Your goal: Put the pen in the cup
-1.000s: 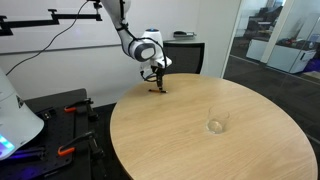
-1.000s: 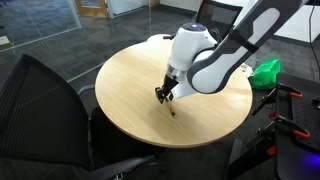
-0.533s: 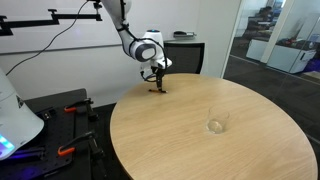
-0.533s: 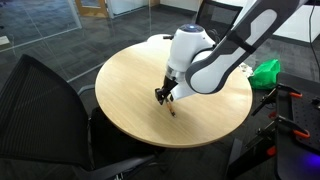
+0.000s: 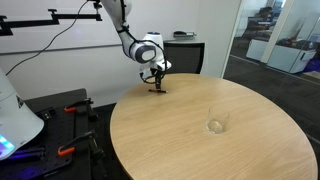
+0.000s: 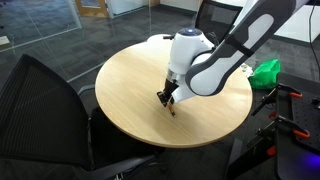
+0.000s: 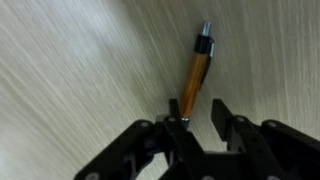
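Note:
The pen [image 7: 197, 72], orange with a dark tip, lies flat on the light wood table. In the wrist view its near end reaches between my fingers, close to one finger. My gripper [image 7: 197, 108] is open and hovers just above the pen, with a gap on the other side. In both exterior views the gripper [image 5: 157, 80] [image 6: 165, 97] points down at the pen [image 5: 156, 90] [image 6: 172, 110] near the table's edge. The clear cup [image 5: 215, 125] stands upright well away from it, nearer the table's middle.
The round wooden table [image 5: 200, 155] [image 6: 125, 80] is bare apart from these. A black office chair [image 6: 40, 100] stands close to its edge. A green object [image 6: 266, 71] sits beyond the table. Glass walls stand behind.

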### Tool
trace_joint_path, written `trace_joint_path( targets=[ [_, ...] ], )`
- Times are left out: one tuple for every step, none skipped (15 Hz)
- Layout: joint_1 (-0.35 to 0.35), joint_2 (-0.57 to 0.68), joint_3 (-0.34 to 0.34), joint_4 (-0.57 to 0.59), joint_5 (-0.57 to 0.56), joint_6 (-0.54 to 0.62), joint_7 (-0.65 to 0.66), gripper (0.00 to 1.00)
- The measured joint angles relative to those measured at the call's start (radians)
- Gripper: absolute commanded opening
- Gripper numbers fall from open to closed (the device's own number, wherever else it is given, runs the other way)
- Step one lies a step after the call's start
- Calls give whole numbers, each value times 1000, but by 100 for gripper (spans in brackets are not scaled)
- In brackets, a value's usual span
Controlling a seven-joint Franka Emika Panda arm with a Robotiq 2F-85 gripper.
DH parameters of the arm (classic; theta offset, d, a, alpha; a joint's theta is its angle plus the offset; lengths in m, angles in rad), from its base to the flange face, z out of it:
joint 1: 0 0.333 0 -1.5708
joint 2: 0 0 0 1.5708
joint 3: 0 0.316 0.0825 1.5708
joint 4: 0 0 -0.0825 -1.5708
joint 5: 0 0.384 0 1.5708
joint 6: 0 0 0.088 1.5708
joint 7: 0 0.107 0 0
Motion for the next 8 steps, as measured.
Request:
trace_joint_path(
  targets=[
    [0,2,0,1,0,-2,0,2],
    [0,4,0,2,0,-2,0,0],
    [0,6,0,3,0,-3,0,1],
    [0,6,0,5,0,-3,0,4],
    [0,7,0,5,0,-4,0,4],
    [0,7,0,6,0,-5,0,4],
    [0,7,0,7,0,-6,0,4],
    [0,7,0,8,0,-9,0,4]
  ],
)
